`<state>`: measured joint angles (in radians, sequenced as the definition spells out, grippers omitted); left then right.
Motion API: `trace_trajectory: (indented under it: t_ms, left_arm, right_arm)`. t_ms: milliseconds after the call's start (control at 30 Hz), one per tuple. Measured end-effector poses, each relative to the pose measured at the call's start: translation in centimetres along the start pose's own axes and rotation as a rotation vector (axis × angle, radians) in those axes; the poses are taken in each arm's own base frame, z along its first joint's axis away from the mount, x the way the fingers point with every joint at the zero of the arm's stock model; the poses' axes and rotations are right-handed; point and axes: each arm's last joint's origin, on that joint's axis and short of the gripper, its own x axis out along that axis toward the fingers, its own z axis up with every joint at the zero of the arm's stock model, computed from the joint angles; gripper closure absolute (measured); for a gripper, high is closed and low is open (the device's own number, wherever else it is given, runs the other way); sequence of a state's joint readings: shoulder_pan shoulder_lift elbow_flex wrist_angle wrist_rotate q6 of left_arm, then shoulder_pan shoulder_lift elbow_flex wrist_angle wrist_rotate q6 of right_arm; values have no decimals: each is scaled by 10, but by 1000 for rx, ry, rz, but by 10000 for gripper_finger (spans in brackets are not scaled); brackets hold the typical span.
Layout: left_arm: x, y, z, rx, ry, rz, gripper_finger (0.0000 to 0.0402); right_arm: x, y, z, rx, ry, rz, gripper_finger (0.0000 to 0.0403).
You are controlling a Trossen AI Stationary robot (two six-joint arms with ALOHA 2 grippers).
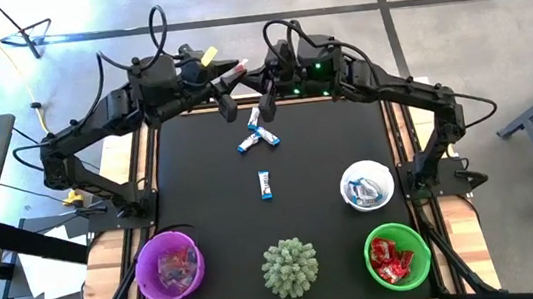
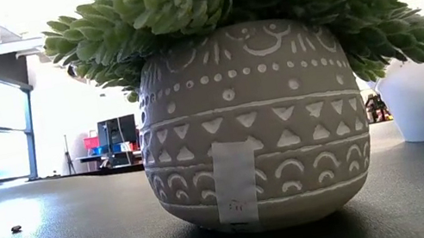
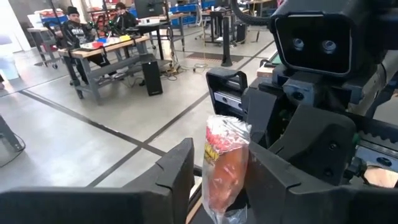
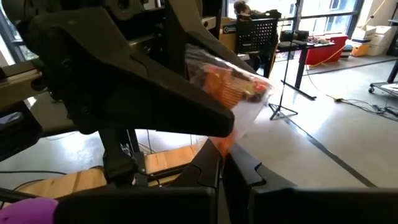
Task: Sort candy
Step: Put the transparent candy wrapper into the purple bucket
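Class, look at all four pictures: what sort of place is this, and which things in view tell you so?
Probably a robotics lab or workshop. The bare concrete floor has taped lines, workbenches with seated people stand in the background, and two robot arms work at a black table.

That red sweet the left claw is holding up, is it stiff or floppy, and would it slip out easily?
The red sweet probably has a firm middle, but its clear wrapper ends look thin and crinkly, so likely floppy there. The shiny film may be slippery between the left claw fingers. It looks small and probably very light, so it shouldn't sag much.
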<state>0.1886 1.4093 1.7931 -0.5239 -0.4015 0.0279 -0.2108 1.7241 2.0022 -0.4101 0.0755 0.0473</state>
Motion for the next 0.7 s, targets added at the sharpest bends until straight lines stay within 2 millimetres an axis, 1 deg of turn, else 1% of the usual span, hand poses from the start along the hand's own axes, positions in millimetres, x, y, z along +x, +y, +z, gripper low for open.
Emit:
trace_trajectory:
  t_ms: [67,233,300,433,533,633,700]
  left_arm:
    - [0,0,0,1,3,0,303]
    - [1,0,-1,2,5,-3,372]
    - [1,0,-1,2,5,-3,391]
    - [1,0,-1,4,9,-3,390]
    - [1,-1,-2,7,16,-8,394]
    - [1,-1,-3,-8,30,-14,398]
    - [0,-1,-4,-12,35,-14,398]
  right_arm:
    - [0,1,0,-1,5,0,402]
    - [0,1,-1,4,8,1,402]
    - [0,1,-1,6,9,1,402]
    - [0,1,-2,44,18,1,402]
    - [0,0,-2,41,21,2,400]
    - [0,0,-3,22,30,2,383]
    - [0,0,-3,21,33,2,361]
